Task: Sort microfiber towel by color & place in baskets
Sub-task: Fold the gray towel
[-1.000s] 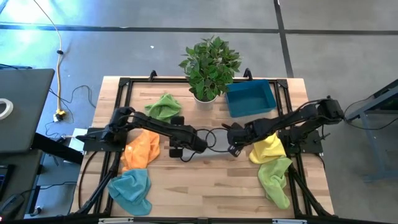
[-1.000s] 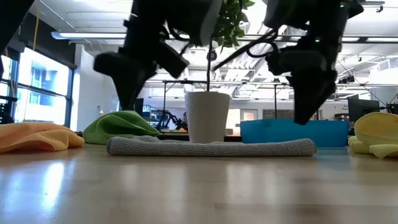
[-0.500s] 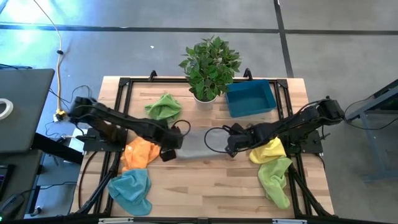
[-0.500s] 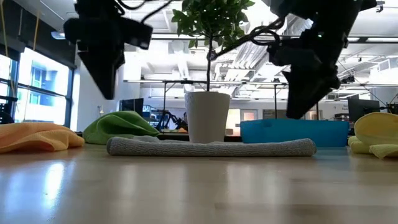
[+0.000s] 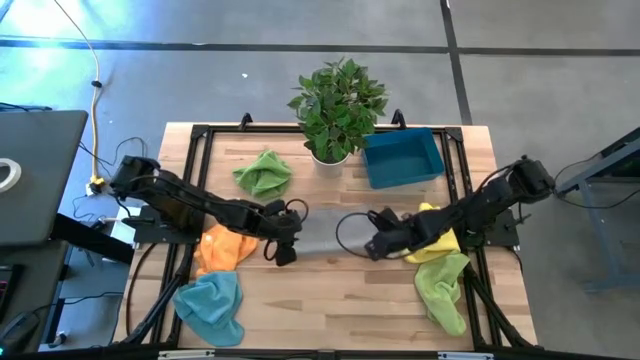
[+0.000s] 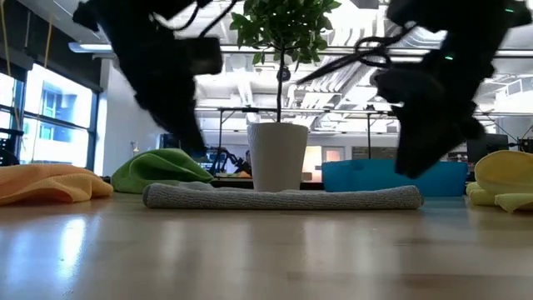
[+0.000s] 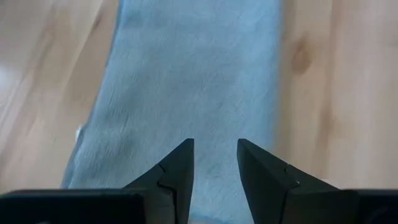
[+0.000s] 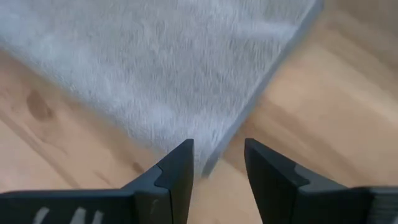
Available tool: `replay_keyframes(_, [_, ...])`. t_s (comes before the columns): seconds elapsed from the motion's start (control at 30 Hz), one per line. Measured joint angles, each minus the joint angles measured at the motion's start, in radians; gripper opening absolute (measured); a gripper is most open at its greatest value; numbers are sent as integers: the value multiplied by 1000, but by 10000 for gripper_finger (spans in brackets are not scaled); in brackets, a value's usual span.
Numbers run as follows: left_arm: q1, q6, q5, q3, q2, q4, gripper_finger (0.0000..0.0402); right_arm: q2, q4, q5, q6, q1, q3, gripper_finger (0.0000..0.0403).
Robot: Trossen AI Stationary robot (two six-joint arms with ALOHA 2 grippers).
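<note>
A grey towel lies flat, folded into a long strip, at the middle of the table; the low view shows the grey towel resting on the wood. My left gripper hangs open above its left end, pointing steeply down, with the grey cloth below its fingers. My right gripper hangs open above the right end's near corner. Neither touches the cloth. In the high view my left gripper and right gripper flank the strip. The teal-blue basket stands at the far right.
A potted plant stands at the far middle beside the basket. A green towel, an orange one and a teal one lie on the left; a yellow one and a light green one on the right.
My left gripper has moved toward the table's near edge, tipped to point steeply down, and sunk over the towel's left end. My right gripper has rolled and sunk a little over the right end. The towel has stayed still.
</note>
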Motion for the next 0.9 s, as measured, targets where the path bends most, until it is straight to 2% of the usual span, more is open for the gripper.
replay_keyframes(0.17, [-1, -8, -21, -24, 40, -1, 110, -2, 102, 43, 87, 21, -47, 134])
replay_keyframes(0.27, [7, -18, 0, -36, 81, -9, 110, -2, 104, 42, 132, 14, -63, 141])
replay_keyframes(0.37, [11, -43, 39, -32, 118, 3, 110, -2, 105, 41, 157, 14, -63, 161])
replay_keyframes(0.6, [-10, -117, 38, -29, 156, 34, 110, -2, 72, 28, 260, -1, -63, 212])
replay_keyframes(0.9, [-45, -183, 45, -31, 159, 54, 110, 26, 74, 31, 227, -85, -63, 210])
